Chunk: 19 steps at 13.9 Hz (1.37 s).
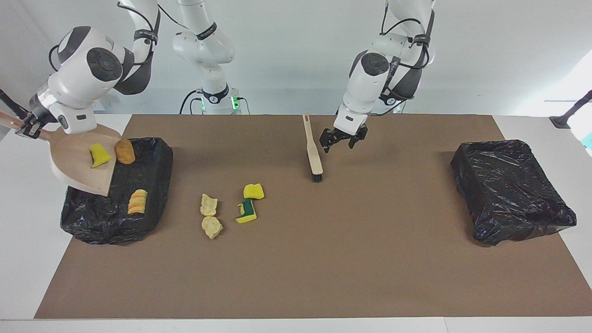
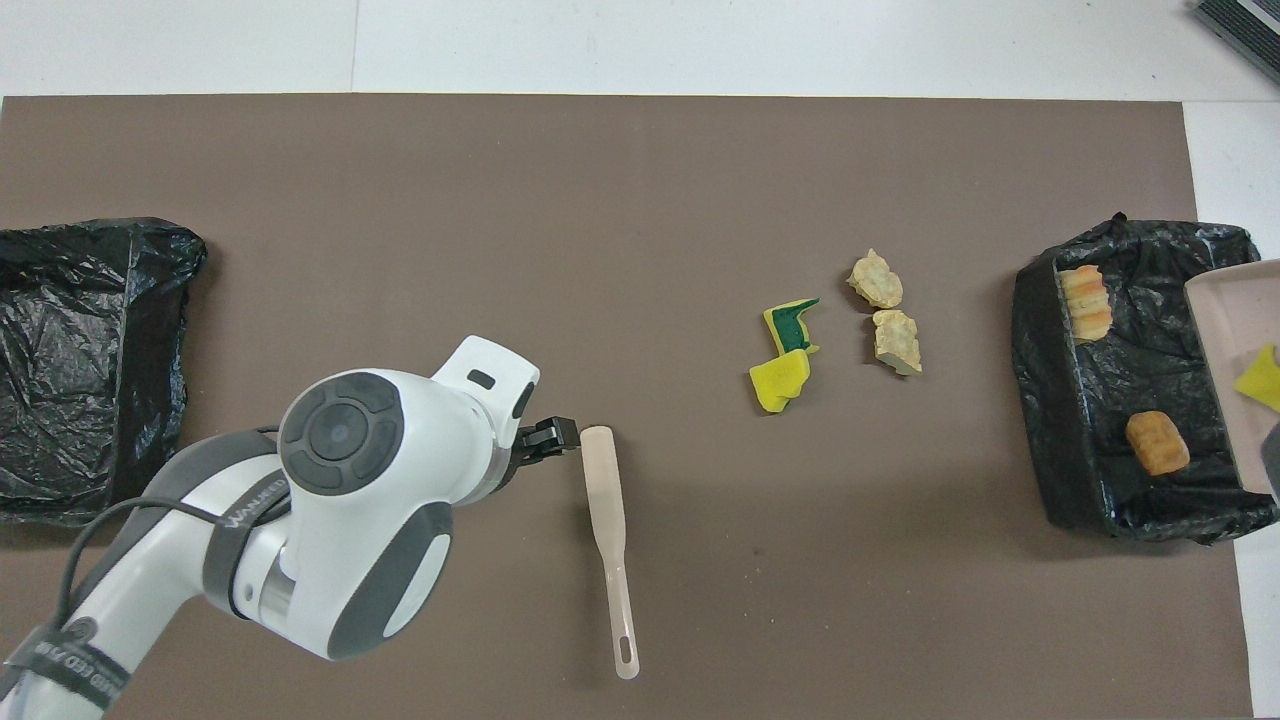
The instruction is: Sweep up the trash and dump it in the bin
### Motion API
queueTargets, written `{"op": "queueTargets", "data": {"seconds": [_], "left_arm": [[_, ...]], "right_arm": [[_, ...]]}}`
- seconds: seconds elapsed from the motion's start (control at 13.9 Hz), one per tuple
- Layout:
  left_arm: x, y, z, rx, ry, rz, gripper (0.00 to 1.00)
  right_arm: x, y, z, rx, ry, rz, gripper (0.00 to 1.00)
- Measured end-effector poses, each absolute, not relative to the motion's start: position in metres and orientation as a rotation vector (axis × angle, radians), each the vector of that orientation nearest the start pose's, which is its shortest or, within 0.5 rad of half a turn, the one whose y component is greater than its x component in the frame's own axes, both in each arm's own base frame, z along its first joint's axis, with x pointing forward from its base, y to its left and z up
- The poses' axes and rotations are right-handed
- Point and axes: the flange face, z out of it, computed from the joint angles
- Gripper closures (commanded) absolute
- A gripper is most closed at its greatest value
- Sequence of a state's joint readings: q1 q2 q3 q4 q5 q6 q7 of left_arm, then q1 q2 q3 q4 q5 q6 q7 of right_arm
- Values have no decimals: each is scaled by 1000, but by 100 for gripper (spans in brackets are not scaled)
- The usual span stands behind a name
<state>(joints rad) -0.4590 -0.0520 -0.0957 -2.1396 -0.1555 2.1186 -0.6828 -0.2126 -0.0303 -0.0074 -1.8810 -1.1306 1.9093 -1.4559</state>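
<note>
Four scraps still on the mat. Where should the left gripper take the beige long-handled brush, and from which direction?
Grip the beige long-handled brush on its narrow handle, the end nearer the robots, coming straight down. It lies flat on the brown mat, handle pointing toward the robots, dark bristles at the farther end. The slim neck suits two fingers closing across its width. The open left gripper hangs beside it.
</note>
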Motion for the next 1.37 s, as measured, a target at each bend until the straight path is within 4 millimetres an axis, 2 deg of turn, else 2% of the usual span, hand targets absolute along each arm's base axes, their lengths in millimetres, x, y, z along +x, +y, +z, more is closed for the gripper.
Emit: {"op": "queueTargets", "data": {"seconds": [0.29,0.36,0.43,0.58,0.65,0.94,1.08,1.37], "left_arm": [[466,-208,450,-3225,-206,167,0],[471,-188,454,-3228,-183,171,0],[474,-172,457,-3229,-159,174,0],[479,-150,461,-3217,-119,173,0],[482,-136,466,-3212,-101,168,0],[500,-64,499,-3193,34,163,0],[502,-54,522,-3160,103,165,0],[503,-53,565,-3142,121,160,0]], "right_arm": [[536,-188,564,1528,1537,-965,100],[538,-181,563,1506,1541,-975,100],[542,-166,562,1456,1545,-991,100],[547,-138,567,1355,1521,-1026,100],[548,-131,571,1313,1508,-1035,100],[546,-135,574,1287,1493,-1050,100],[546,-136,569,1281,1505,-1046,100],[545,-134,571,1238,1501,-1050,100]]}}
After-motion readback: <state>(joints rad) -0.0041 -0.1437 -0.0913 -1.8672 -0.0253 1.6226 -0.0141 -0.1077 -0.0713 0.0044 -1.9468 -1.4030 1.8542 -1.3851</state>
